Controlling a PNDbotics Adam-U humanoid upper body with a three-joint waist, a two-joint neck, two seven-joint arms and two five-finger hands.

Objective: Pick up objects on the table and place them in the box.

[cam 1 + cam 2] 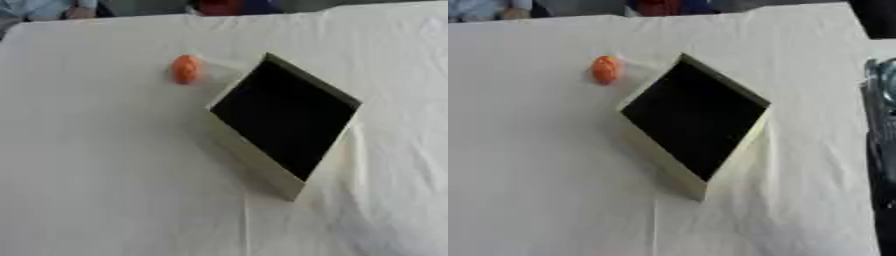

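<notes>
While only part of the right hand shows, finger state cannot be told. Orange object [185, 69] sits on white cloth [96, 165], at ten o'clock from box [254, 160], just beside it. Approach from above, lift clear over near wall.

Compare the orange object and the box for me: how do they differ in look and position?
The orange object is small, rounded and bright; the box is far larger, angular, with cream walls and a dark inside. The orange object lies farther back and to the left; the box sits nearer the middle, turned corner-on. Both rest on the white tablecloth, apart, with only part of the right hand in view.
</notes>
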